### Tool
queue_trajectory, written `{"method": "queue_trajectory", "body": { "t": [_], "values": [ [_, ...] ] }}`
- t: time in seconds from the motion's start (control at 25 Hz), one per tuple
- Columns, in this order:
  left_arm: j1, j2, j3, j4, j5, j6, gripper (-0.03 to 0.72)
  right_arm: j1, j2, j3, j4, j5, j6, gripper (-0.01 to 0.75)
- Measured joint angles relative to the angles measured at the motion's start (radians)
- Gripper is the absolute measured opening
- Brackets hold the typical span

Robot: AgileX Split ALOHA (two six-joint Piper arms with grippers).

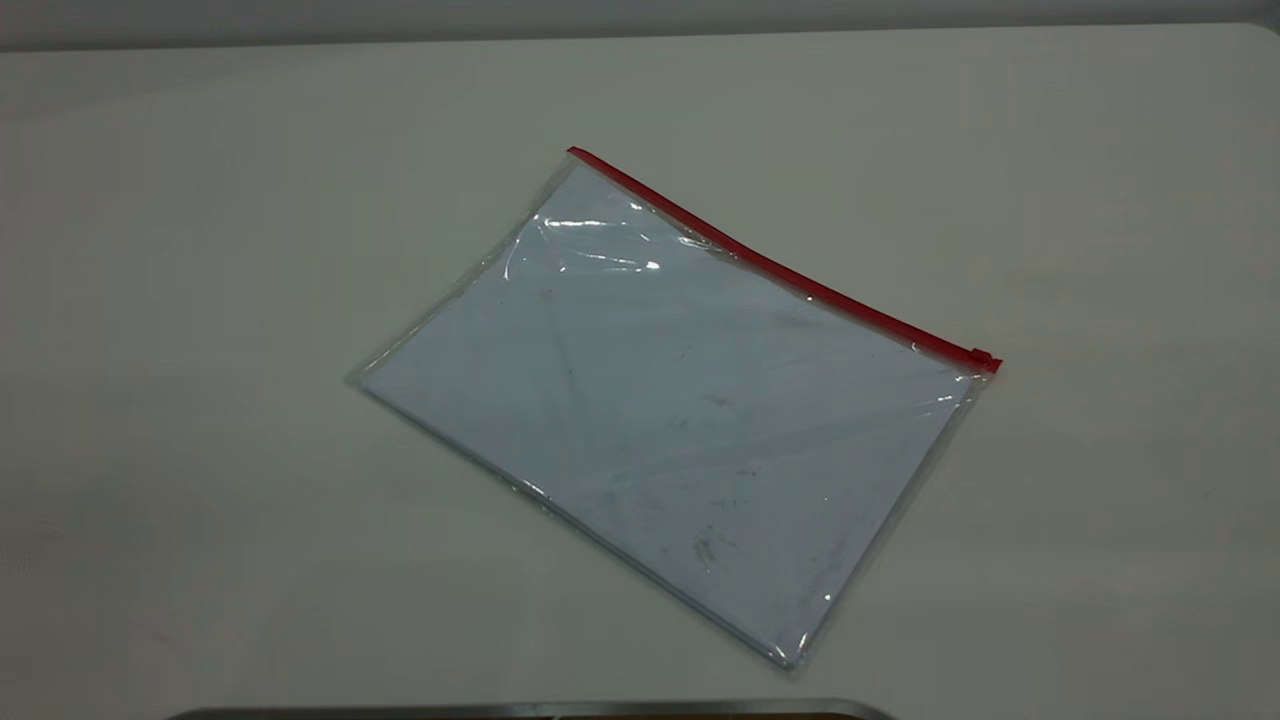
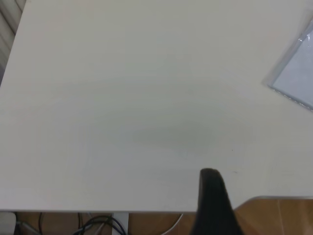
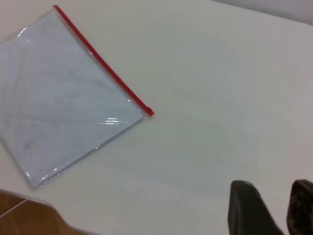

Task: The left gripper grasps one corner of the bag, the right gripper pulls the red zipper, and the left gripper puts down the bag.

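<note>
lying flat on the white tabletop [image 1: 200, 300], the clear plastic bag [image 1: 680, 410] has its red zipper [image 1: 780, 265] slider far right; neither arm touches it. right jaws partly shut, left's can't tell.

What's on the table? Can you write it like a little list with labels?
table: white
bag: clear, lies flat, nothing touching it
inside bag: white sheet
zipper strip: red, along the bag's far edge
zipper pull: at the strip's right end
left gripper: away from the bag
right gripper: away from the bag, jaws partly shut
</note>
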State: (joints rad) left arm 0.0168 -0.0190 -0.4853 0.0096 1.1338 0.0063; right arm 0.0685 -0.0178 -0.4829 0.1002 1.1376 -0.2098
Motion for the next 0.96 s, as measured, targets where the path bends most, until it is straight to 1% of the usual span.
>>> {"method": "queue_trajectory", "body": {
  "t": [0.08, 0.2, 0.36, 0.48, 0.96],
  "values": [
    [0.0, 0.0, 0.0, 0.0, 0.0, 0.0, 0.567, -0.02, 0.0, 0.0, -0.001, 0.0, 0.0, 0.24],
    [0.0, 0.0, 0.0, 0.0, 0.0, 0.0, 0.567, -0.03, 0.0, 0.0, -0.013, 0.0, 0.017, 0.24],
    [0.0, 0.0, 0.0, 0.0, 0.0, 0.0, 0.567, -0.03, 0.0, 0.001, -0.069, -0.001, 0.118, 0.24],
    [0.0, 0.0, 0.0, 0.0, 0.0, 0.0, 0.567, -0.03, 0.0, 0.001, -0.1, -0.002, 0.159, 0.24],
    [0.0, 0.0, 0.0, 0.0, 0.0, 0.001, 0.567, -0.03, 0.0, 0.001, -0.114, -0.003, 0.169, 0.24]
  ]
}}
